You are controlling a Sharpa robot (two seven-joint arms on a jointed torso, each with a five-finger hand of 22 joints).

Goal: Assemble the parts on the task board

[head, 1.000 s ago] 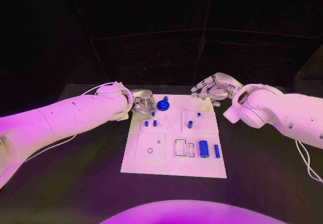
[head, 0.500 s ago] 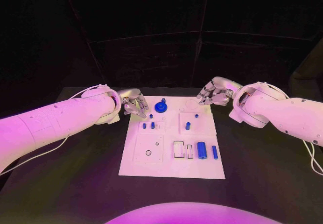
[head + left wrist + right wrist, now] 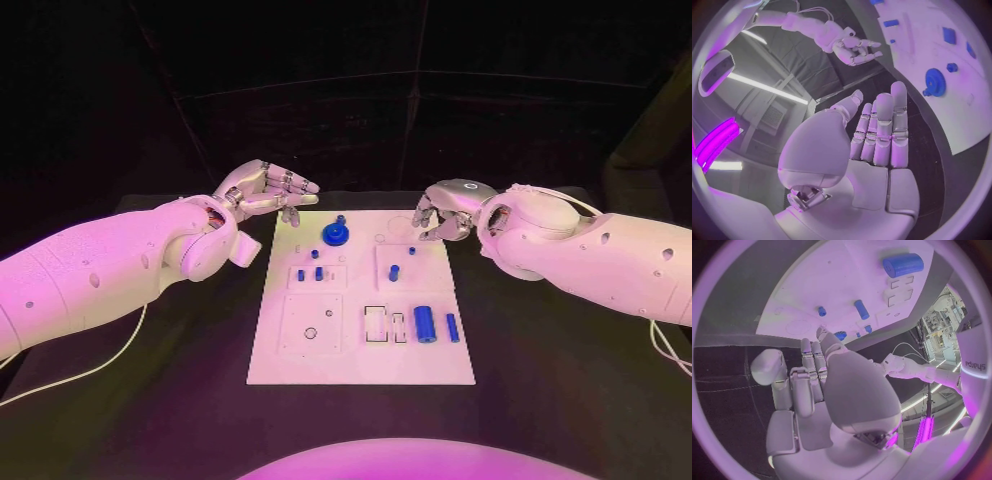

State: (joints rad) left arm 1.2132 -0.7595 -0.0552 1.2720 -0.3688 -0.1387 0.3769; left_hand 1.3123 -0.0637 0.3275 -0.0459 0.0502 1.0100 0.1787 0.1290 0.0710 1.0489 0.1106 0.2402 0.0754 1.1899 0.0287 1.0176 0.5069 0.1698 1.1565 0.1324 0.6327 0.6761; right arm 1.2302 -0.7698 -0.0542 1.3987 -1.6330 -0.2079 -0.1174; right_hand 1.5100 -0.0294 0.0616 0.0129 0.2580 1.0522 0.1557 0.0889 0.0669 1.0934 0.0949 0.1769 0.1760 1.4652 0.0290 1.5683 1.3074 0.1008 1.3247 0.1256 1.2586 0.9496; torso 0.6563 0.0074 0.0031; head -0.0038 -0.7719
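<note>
Two hands flank task board [image 3: 361, 345] far end, nothing held: left hand [image 3: 264, 188] fingers spread, right hand [image 3: 437, 220] curled empty. Blue parts [image 3: 424, 323] on board. Judged between steps; next: choose part, grasp.

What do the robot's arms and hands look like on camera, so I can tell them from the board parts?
Both arms are smooth white shells with rounded wrist housings. The left arm has small dark dots and a thin pale cable looping beneath it; the right arm trails a similar cable. The left hand and right hand are silver, with segmented metallic fingers. "Sharpa" lettering shows in the right wrist view.
</note>
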